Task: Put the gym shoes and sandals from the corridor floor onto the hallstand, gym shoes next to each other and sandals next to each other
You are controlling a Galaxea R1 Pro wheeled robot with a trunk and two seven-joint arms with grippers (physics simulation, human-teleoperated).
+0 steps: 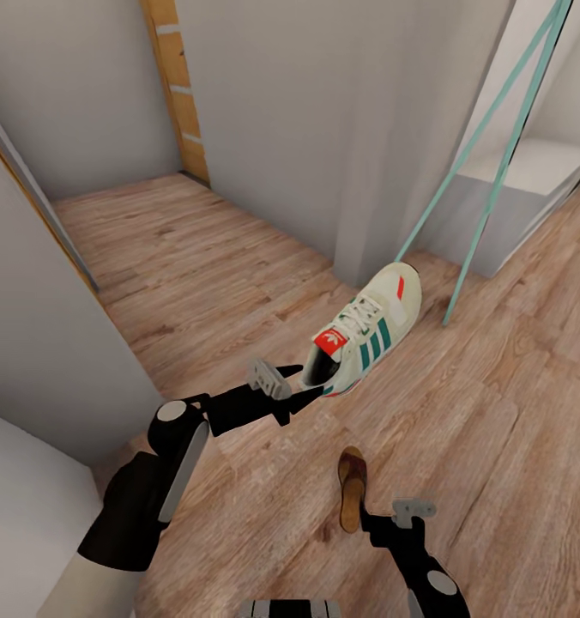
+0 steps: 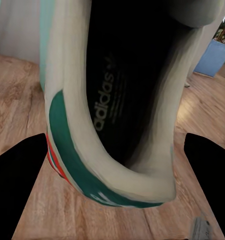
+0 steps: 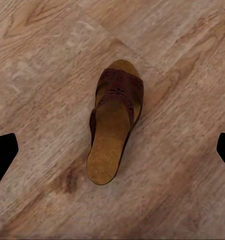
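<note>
I am in a corridor with a light brown wooden floor (image 1: 196, 257) and pale grey walls.

Closest to me, low at about five o'clock in my head view, is my right claw (image 1: 377, 521). It hangs above the floor, pointing down at one brown sandal (image 3: 114, 120). The sandal lies flat on the planks, alone, with its tan inside facing up. In my right wrist view my two finger tips sit far apart at the edges, so this claw is spread wide and holds nothing.

A bit farther out, near the middle, my left arm reaches forward from about eight o'clock. My left claw (image 1: 311, 386) has a gym shoe (image 1: 367, 339) by its heel end, with one finger on each outer side of the heel. The shoe is up off the floor, with its toe pointing away toward one o'clock. In my left wrist view the dark inside of the shoe is right in front of me, between my black fingers (image 2: 17, 180).

Far off at two o'clock is a pale grey-white low unit (image 1: 530, 197) behind two thin green poles (image 1: 487, 163). I think that is the rack.

So I think I am carrying the first shoe. Next I need to keep my pinch tight, and bring my right claw to the brown sandal to pick it up.
</note>
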